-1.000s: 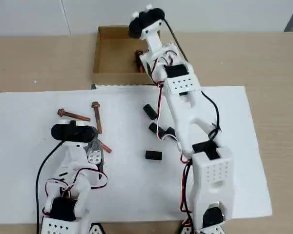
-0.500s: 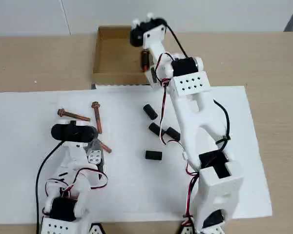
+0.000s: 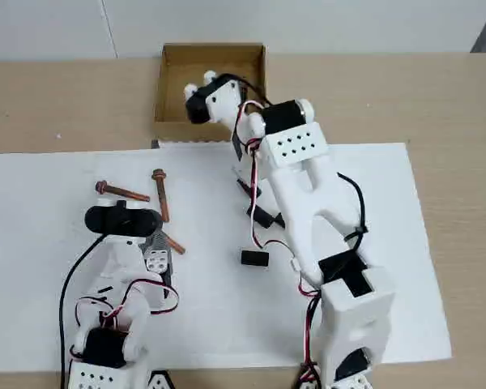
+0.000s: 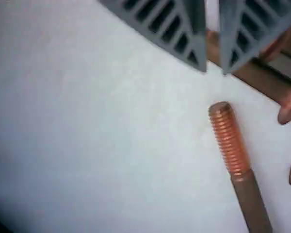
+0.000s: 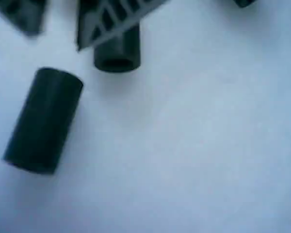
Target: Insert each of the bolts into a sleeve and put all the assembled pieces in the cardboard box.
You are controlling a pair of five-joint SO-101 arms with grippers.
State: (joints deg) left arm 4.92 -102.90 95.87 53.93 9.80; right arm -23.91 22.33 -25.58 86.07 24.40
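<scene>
High view
- Box: the cardboard box (image 3: 169, 89) sits at 12 o'clock on the table (image 3: 454, 97), just past the far edge of the white paper (image 3: 32, 243).
- Bolts: three lie loose on the paper toward 9 o'clock. The first bolt (image 3: 123, 192) lies crosswise. The second bolt (image 3: 160, 194), just beside it, points to 12 o'clock. The third bolt (image 3: 176, 245), at 5 o'clock from them, pokes out by the tip of the left arm (image 3: 117, 267).
- Sleeves: a free sleeve (image 3: 254, 258) lies near the paper's centre. The dark pieces at 12 o'clock from it are half covered by the right arm (image 3: 308, 186).
- Right arm: it stretches from 6 o'clock toward 12, with its wrist over the paper's far edge and overlapping the box's near wall.

Left wrist view
- Left gripper (image 4: 212, 65): the fingers are drawn nearly together, with a thin slit between them and nothing clamped.
- Bolts: a crossing bolt (image 4: 262, 80) runs on the paper underneath the tips. A threaded bolt (image 4: 230, 145) lies near it, apart from the fingers.

Right wrist view
- Right gripper (image 5: 56, 36): the fingers are spread and released, holding nothing, low over the paper.
- Sleeves: an end-on sleeve (image 5: 117, 56) lies right at one finger. A lying sleeve (image 5: 41, 121) rests on its side near it, not touching it.
</scene>
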